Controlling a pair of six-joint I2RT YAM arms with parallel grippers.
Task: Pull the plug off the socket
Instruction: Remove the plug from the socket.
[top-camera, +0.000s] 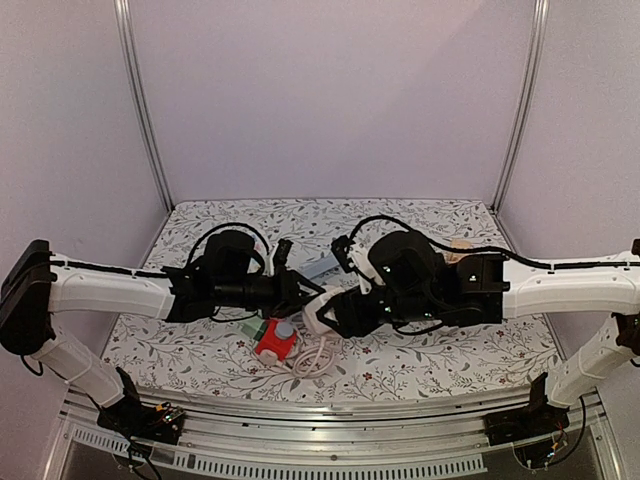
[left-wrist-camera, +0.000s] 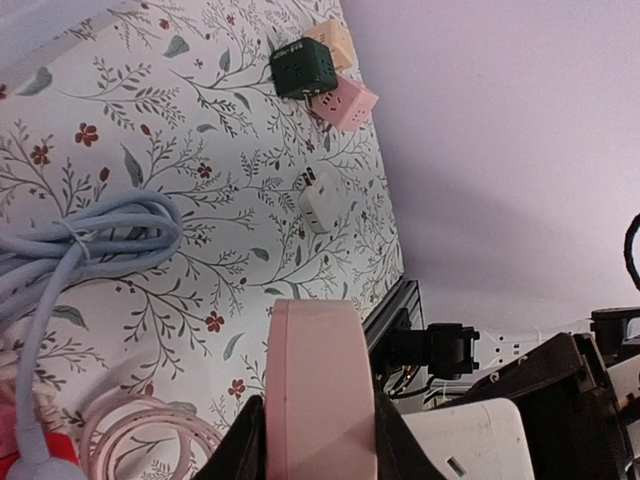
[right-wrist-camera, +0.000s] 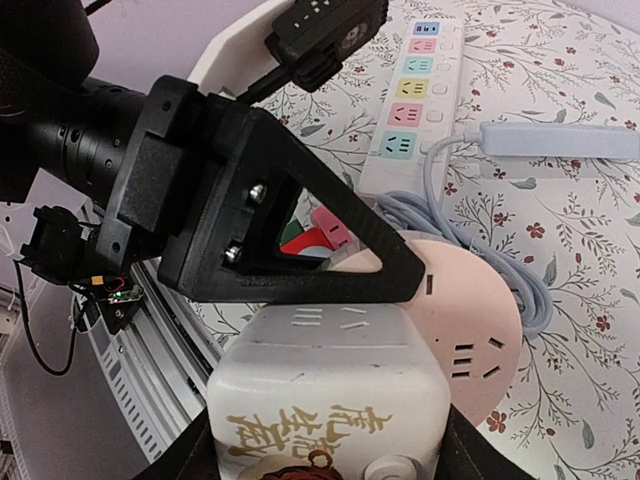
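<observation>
A round pink socket (left-wrist-camera: 318, 380) shows edge-on between the left gripper's black jaws, and my left gripper (left-wrist-camera: 318, 445) is shut on its rim. Its flat face with slots (right-wrist-camera: 475, 335) shows in the right wrist view. A white cube plug (right-wrist-camera: 330, 400) with gold characters sits against that face, and my right gripper (right-wrist-camera: 325, 455) is shut on it. I cannot tell whether its prongs are in the socket. In the top view, left gripper (top-camera: 305, 292) and right gripper (top-camera: 322, 318) meet above mid-table. The left gripper's finger (right-wrist-camera: 300, 235) crosses just above the plug.
A white power strip (right-wrist-camera: 415, 100) with coloured outlets and a coiled pale blue cable (left-wrist-camera: 90, 240) lie behind. A red cube (top-camera: 275, 343) and white cord (top-camera: 315, 358) lie below the grippers. Green (left-wrist-camera: 303, 68) and pink (left-wrist-camera: 347, 102) cubes and a white adapter (left-wrist-camera: 318, 200) sit nearby.
</observation>
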